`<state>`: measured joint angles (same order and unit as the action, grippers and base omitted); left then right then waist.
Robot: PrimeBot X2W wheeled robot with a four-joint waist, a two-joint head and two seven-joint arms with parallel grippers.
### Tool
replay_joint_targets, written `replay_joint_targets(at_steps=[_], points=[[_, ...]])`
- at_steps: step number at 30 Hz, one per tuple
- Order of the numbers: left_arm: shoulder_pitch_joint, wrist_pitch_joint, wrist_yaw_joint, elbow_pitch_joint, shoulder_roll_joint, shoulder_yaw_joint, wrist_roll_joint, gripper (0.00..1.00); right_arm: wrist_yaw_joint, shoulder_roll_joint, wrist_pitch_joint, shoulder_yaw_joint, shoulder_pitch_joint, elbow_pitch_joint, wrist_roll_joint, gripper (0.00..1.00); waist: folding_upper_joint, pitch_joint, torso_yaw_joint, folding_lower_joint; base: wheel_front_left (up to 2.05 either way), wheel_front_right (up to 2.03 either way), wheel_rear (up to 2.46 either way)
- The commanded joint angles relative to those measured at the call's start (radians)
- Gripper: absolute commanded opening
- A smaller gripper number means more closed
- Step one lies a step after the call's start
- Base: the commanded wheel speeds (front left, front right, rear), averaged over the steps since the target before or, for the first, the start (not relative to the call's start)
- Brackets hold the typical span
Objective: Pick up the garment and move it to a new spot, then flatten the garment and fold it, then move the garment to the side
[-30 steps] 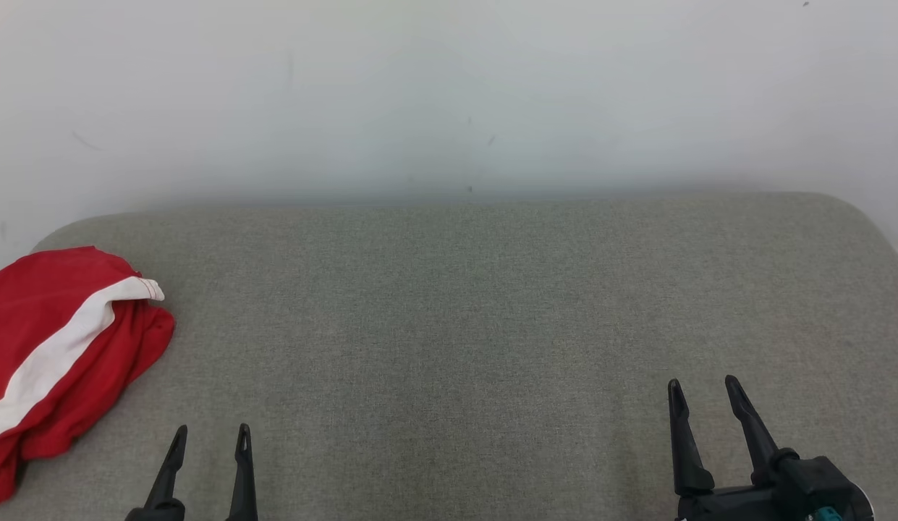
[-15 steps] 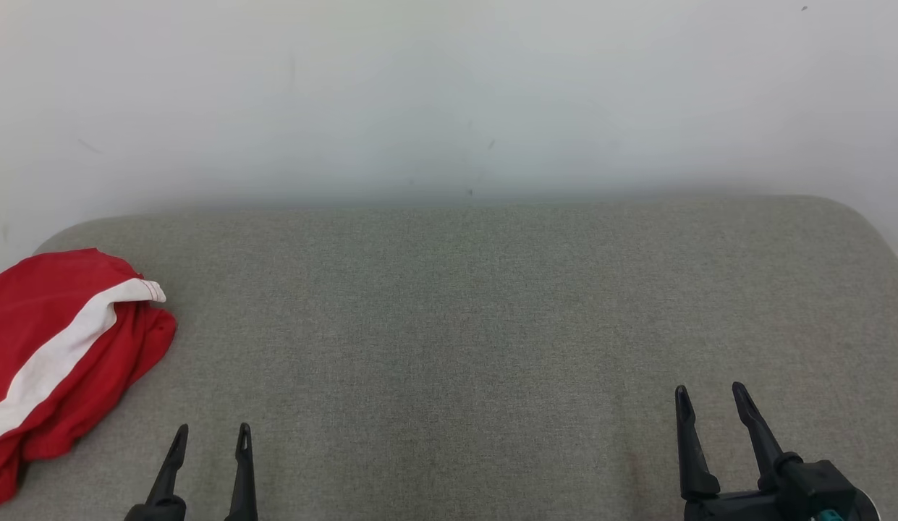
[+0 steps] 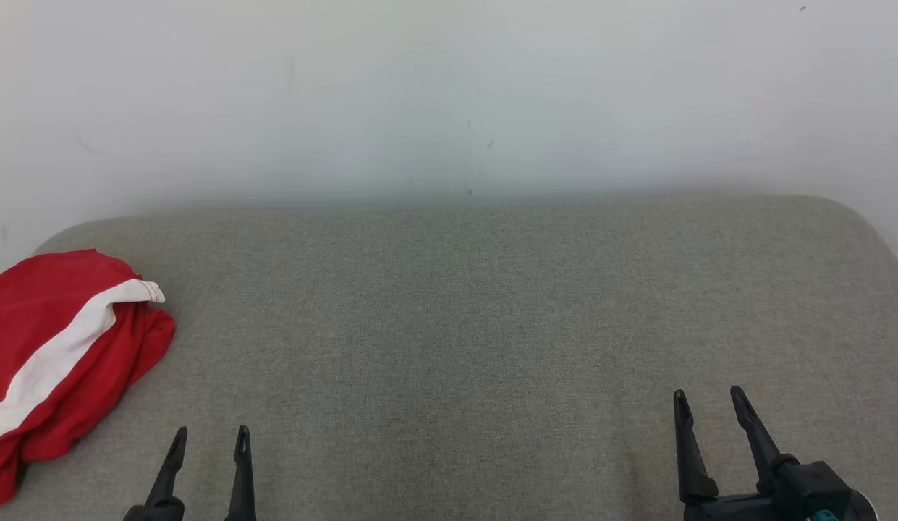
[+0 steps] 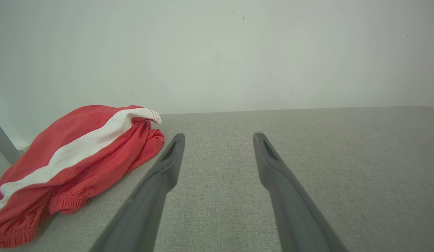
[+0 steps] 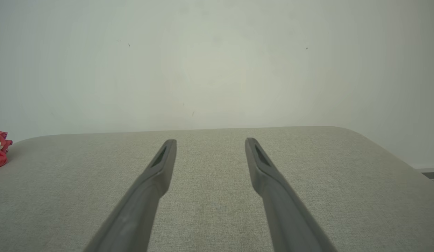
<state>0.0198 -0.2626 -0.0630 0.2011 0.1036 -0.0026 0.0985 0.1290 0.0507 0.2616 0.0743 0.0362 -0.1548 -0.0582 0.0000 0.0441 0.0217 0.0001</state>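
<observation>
Red garment (image 3: 65, 347) bunched, left edge cut off | left gripper (image 3: 210, 430) wide | right gripper (image 3: 708, 392) wide

The left gripper (image 3: 211, 431) points forward, its two dark fingers (image 4: 272, 168) spread wide and empty. Well apart to its right, the right gripper (image 3: 709, 393) is also wide open and empty, its fingers leaning slightly leftward and reaching farther forward.

Grey fabric cushion (image 3: 492, 304) with rounded corners, flush against a plain white wall (image 3: 449, 94) under soft, even light.
</observation>
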Motion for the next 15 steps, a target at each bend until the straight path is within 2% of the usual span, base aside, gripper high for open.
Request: replay_joint_targets(at_steps=[1,15], points=[[-0.006,-0.004,-0.004,0.003,-0.002,0.003,0.002,1.0,0.003,-0.001,0.005,-0.004,-0.005,-0.002,0.008,1.0,0.0,0.0,-0.001,-0.0001,0.0,0.0,0.0],[-0.002,-0.004,-0.002,0.009,-0.009,0.005,0.005,1.0,0.003,-0.001,0.005,-0.003,-0.01,-0.015,-0.012,1.0,0.0,0.0,0.002,-0.0001,0.0,0.0,0.0]])
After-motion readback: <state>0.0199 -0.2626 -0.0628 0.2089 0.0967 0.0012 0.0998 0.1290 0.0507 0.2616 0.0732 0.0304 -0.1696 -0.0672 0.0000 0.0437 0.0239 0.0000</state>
